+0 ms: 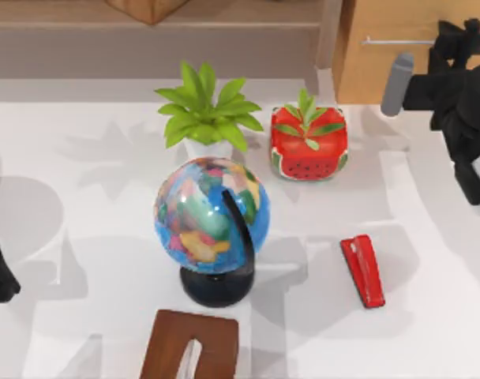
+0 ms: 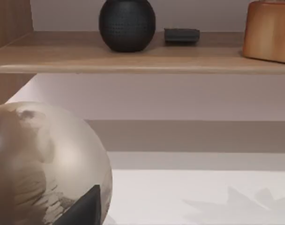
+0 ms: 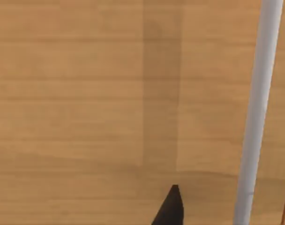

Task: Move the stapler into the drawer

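Currently, right pincer (image 1: 459, 35): at the closed drawer (image 1: 398, 71) front beside its bar handle (image 3: 256, 112); finger gap cannot be told.
Stapler (image 1: 362, 270): on the table (image 1: 82, 158), nearer the right arm, well apart from the pincer, long axis running front-to-back.
Left arm: parked at the table's left edge.
Drawer contents: hidden.

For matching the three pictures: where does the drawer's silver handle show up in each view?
Top view: the handle runs across the drawer front at the far right, by the right gripper.
Left wrist view: not in this picture.
Right wrist view: the handle crosses the tan front close up.
Shared landmark: the drawer's tan wooden front.
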Robot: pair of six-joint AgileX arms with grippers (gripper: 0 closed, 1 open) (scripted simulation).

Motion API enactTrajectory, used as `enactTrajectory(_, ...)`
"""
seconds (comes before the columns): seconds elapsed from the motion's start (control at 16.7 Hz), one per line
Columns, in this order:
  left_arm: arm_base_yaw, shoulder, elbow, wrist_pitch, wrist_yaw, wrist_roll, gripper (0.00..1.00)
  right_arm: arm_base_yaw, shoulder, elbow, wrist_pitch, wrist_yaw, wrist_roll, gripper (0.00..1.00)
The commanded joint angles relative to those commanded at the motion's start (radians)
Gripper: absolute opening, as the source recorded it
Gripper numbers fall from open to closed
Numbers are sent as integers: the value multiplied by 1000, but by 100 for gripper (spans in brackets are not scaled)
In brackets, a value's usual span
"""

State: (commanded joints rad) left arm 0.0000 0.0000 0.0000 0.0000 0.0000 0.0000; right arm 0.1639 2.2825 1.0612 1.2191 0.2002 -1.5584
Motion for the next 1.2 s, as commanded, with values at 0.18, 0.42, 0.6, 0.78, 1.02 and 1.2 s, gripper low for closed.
enactTrajectory(0.18, 0, 0, 0, 0, 0, 0, 100, 0, 0, 0, 0, 0, 0, 10)
enactTrajectory(0.42, 0, 0, 0, 0, 0, 0, 100, 0, 0, 0, 0, 0, 0, 0)
enactTrajectory(0.6, 0, 0, 0, 0, 0, 0, 100, 0, 0, 0, 0, 0, 0, 0)
enactTrajectory(0.78, 0, 0, 0, 0, 0, 0, 100, 3, 1, -1, -3, 1, 3, 0)
enactTrajectory(1.02, 0, 0, 0, 0, 0, 0, 100, 8, -29, -58, 32, 9, 5, 0)
enactTrajectory(1.2, 0, 0, 0, 0, 0, 0, 100, 21, -73, -157, 89, 21, 5, 0)
